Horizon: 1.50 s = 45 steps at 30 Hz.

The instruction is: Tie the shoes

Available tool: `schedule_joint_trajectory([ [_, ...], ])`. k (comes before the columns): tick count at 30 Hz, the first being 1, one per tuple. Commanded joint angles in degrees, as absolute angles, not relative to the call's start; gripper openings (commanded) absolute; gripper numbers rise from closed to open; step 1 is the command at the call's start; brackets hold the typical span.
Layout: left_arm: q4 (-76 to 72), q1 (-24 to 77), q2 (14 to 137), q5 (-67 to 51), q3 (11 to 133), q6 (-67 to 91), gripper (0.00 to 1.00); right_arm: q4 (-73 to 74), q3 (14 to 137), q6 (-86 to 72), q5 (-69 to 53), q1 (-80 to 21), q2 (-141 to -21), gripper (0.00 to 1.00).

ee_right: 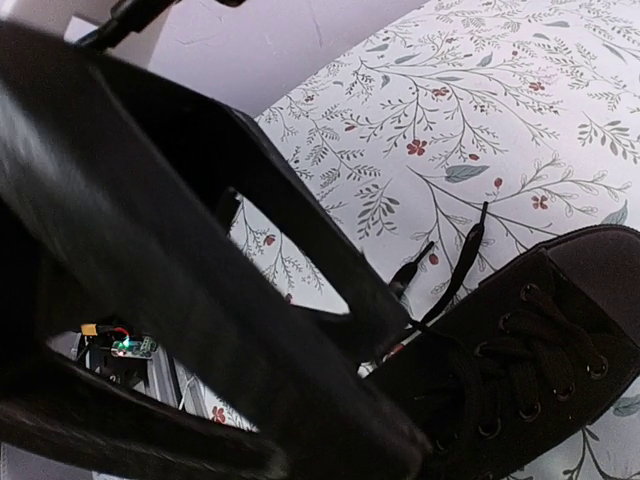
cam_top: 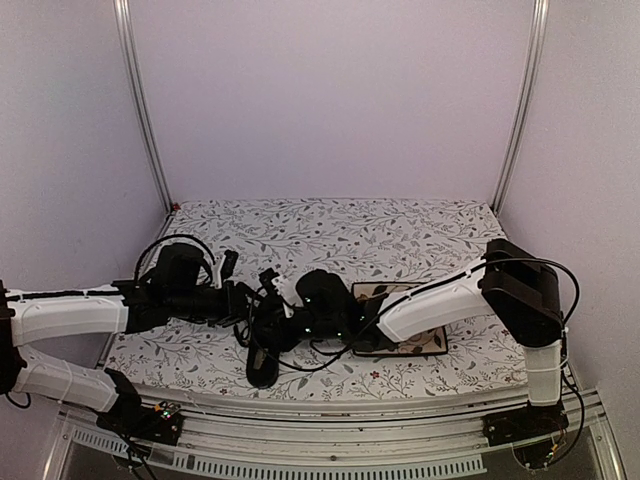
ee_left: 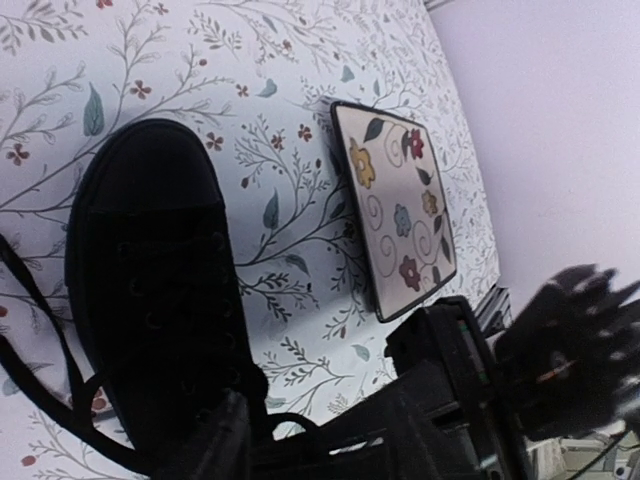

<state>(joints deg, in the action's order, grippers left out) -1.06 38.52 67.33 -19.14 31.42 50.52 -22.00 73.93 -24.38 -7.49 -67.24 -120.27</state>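
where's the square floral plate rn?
Left wrist view: the plate lies flat on the floral cloth, beside the shoe near its toe, not touching it. Top view: right of centre, partly under the right arm.

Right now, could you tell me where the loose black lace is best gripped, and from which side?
Probably near its free end, where the lace appears to lie straight on the floral cloth beside the black shoe. Come from above, straddling it crosswise; nearer the eyelets it runs into the crossed lacing.
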Motion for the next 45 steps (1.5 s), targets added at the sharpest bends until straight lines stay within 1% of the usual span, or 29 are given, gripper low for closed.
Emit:
schedule_joint_trajectory([
  [1, -2.4, 37.2, 63.3, -18.4, 29.8, 47.0, 0.54, -22.4, 71.6, -23.8, -5.9, -67.5, -116.1, 0.02],
  [4, -1.3, 36.1, 60.8, -17.4, 28.3, 44.2, 0.60, -21.7, 71.1, -23.8, -5.3, -67.5, -114.8, 0.02],
  [9, 0.1, 32.2, 58.6, -16.0, 24.7, 40.3, 0.63, -21.0, 70.1, -23.8, -4.9, -67.3, -113.4, 0.02],
  [14, 0.1, 28.2, 63.3, -16.7, 23.3, 36.3, 0.54, -20.9, 70.1, -24.0, -5.5, -67.3, -113.7, 0.02],
  [19, -1.9, 27.8, 71.8, -17.9, 25.3, 33.2, 0.52, -21.0, 70.8, -24.0, -6.4, -67.1, -114.6, 0.02],
  [24, -1.4, 27.8, 78.2, -18.2, 27.2, 31.9, 0.47, -20.9, 71.1, -24.3, -6.5, -67.1, -114.9, 0.02],
  [28, -4.4, 27.9, 78.9, -20.7, 25.6, 32.6, 0.49, -20.9, 71.2, -24.3, -6.6, -67.1, -115.1, 0.02],
  [33, -5.4, 27.9, 77.3, -21.1, 24.1, 33.5, 0.49, -20.9, 71.7, -24.4, -7.3, -67.0, -115.7, 0.02],
  [34, -6.5, 27.9, 76.7, -21.8, 23.6, 33.5, 0.50, -20.8, 71.9, -24.4, -7.5, -67.0, -115.9, 0.02],
  [37, -9.1, 28.0, 74.2, -22.8, 21.8, 33.6, 0.58, -20.7, 72.0, -24.5, -7.7, -67.0, -116.2, 0.02],
  [41, -9.0, 28.0, 73.7, -22.9, 21.4, 33.1, 0.60, -20.7, 72.1, -24.5, -8.0, -66.9, -116.4, 0.02],
  [42, -9.0, 28.0, 74.0, -23.0, 21.4, 33.2, 0.58, -20.7, 72.1, -24.6, -8.0, -66.9, -116.5, 0.02],
  [45, -9.8, 28.0, 75.4, -23.7, 21.3, 33.1, 0.50, -20.7, 72.2, -24.7, -8.3, -66.9, -116.7, 0.02],
])
